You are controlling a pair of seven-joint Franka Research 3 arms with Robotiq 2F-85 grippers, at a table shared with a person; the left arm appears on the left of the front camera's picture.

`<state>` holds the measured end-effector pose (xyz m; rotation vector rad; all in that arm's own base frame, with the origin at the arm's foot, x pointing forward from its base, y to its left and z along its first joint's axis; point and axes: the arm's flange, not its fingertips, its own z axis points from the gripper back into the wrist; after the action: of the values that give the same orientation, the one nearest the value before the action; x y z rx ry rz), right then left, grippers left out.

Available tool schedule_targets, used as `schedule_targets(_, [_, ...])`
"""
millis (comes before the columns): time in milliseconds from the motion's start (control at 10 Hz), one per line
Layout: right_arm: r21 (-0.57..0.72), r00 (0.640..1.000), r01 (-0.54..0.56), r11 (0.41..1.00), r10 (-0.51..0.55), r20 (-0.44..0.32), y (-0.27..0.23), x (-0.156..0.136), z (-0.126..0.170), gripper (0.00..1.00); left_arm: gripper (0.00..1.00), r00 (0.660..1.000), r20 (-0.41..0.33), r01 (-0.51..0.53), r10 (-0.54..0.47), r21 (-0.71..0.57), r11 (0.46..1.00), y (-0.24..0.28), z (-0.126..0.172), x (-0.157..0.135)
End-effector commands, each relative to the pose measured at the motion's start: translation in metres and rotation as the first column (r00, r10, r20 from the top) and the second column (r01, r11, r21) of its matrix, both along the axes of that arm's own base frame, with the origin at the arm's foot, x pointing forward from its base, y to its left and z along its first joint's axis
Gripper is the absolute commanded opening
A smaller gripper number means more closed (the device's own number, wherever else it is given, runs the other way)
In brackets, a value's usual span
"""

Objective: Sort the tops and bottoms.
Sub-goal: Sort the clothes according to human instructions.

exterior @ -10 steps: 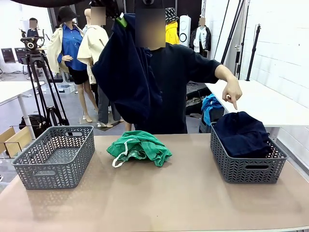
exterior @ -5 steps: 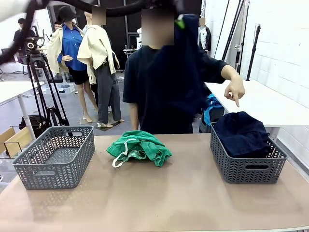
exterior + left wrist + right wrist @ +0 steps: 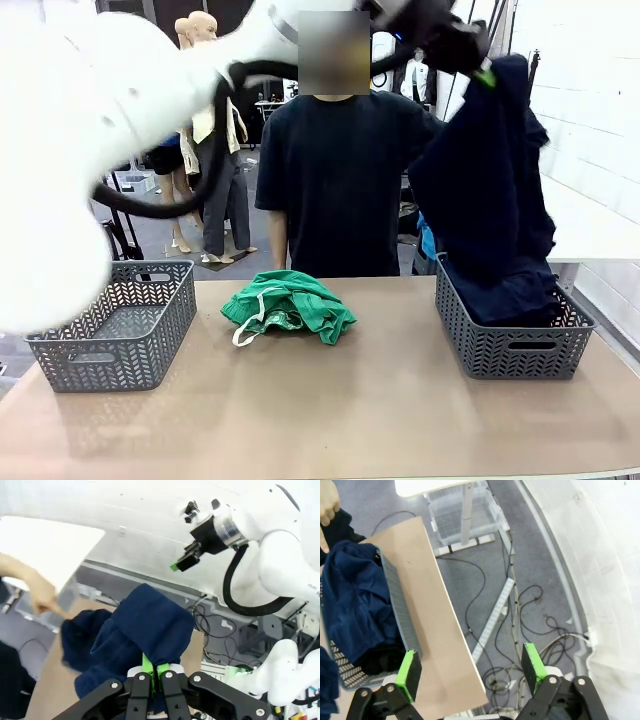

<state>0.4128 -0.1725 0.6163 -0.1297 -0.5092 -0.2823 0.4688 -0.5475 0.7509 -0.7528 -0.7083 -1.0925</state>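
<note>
My left gripper (image 3: 484,72) is shut on a large dark navy garment (image 3: 482,190) that hangs above the right grey basket (image 3: 515,350), its lower edge touching the navy clothes (image 3: 515,295) piled in there. In the left wrist view the green fingertips (image 3: 149,669) pinch the navy cloth (image 3: 145,630). A bright green garment (image 3: 288,303) with a white cord lies on the table's middle. My right gripper (image 3: 470,667) hangs open and empty beyond the table's end, beside the basket of navy clothes (image 3: 355,605).
An empty grey basket (image 3: 115,325) stands at the table's left. A person in a black T-shirt stands at the far side; a hand (image 3: 42,597) points toward the right basket. My left arm (image 3: 150,80) spans the upper picture.
My left arm has swung the navy garment from the upper left across to the right, over the right basket. The cloth now covers the person's pointing hand in the front view.
</note>
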Motion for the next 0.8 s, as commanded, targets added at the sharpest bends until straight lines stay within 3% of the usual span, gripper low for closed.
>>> schedule_targets(0, [0.007, 1.000, -0.005, 1.000, 0.005, -0.004, -0.001, 0.000, 0.000, 1.00, 0.00, 0.999, -0.014, -0.039, 0.039, -0.005, 0.999, -0.084, 0.044, 0.065])
schedule_targets(200, [0.007, 1.000, -0.005, 1.000, 0.005, -0.004, -0.001, 0.000, 0.000, 1.00, 0.00, 0.997, -0.023, -0.071, 0.069, -0.064, 0.995, -0.111, 0.009, 0.076])
schedule_targets(300, [0.007, 1.000, -0.005, 1.000, 0.005, -0.004, -0.001, 0.000, 0.000, 1.00, 0.00, 0.994, -0.026, -0.102, 0.103, 0.018, 0.995, -0.114, 0.000, 0.074])
schedule_targets(400, [0.007, 1.000, -0.005, 1.000, 0.005, -0.004, -0.001, 0.000, 0.000, 1.00, 0.00, 1.000, -0.017, -0.019, 0.019, -0.024, 1.000, -0.040, -0.052, 0.009])
schedule_targets(700, [0.007, 1.000, -0.005, 1.000, 0.005, -0.004, -0.001, 0.000, 0.000, 1.00, 0.00, 1.000, -0.017, -0.019, 0.019, -0.024, 1.000, -0.040, -0.052, 0.009])
